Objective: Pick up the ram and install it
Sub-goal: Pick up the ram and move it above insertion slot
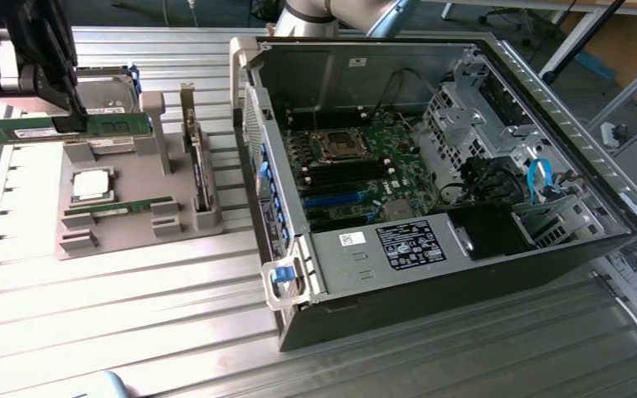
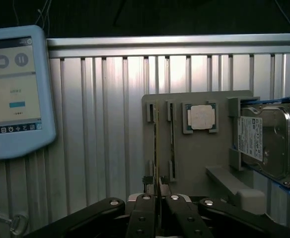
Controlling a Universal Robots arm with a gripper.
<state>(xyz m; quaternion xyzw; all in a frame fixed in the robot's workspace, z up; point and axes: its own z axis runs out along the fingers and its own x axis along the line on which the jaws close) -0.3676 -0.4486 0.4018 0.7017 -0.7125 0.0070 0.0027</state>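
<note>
My gripper (image 1: 70, 123) is shut on the ram (image 1: 31, 130), a long green stick with a pale label. It hangs level above the far-left part of the grey holder tray (image 1: 130, 236). In the wrist view the ram (image 2: 157, 144) shows edge-on between the black fingers (image 2: 144, 206), over the tray's outer slot. The gripper (image 2: 158, 191) pinches it near its middle. A second green stick (image 1: 119, 207) lies in a slot of the tray. The open computer case (image 1: 430, 166) stands on the exterior view's right, its motherboard (image 1: 363, 166) exposed.
The tray also carries a silver processor chip (image 1: 89, 186), a hard drive (image 1: 109, 91) and an upright expansion card (image 1: 196, 157). A teach pendant (image 2: 13, 89) lies on the ribbed aluminium table (image 1: 130, 315). The case's wall (image 1: 255, 141) rises between tray and motherboard.
</note>
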